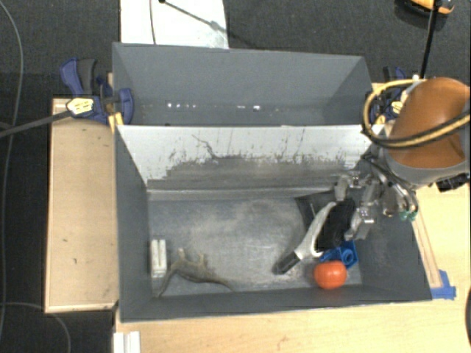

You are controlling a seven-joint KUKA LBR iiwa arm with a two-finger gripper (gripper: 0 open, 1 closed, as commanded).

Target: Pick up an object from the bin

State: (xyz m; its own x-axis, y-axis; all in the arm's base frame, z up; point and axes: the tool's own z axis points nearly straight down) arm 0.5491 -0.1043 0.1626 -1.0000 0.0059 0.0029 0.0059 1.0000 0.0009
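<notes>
— Which thing is nearest?
— A round orange ball [330, 274], on the bin [235, 226] floor just right of the fingers [287, 265], beside a blue piece [346, 256].
— And the grip?
— Pressed together, I think, with nothing between. A lizard toy [193, 269] lies well left.
</notes>
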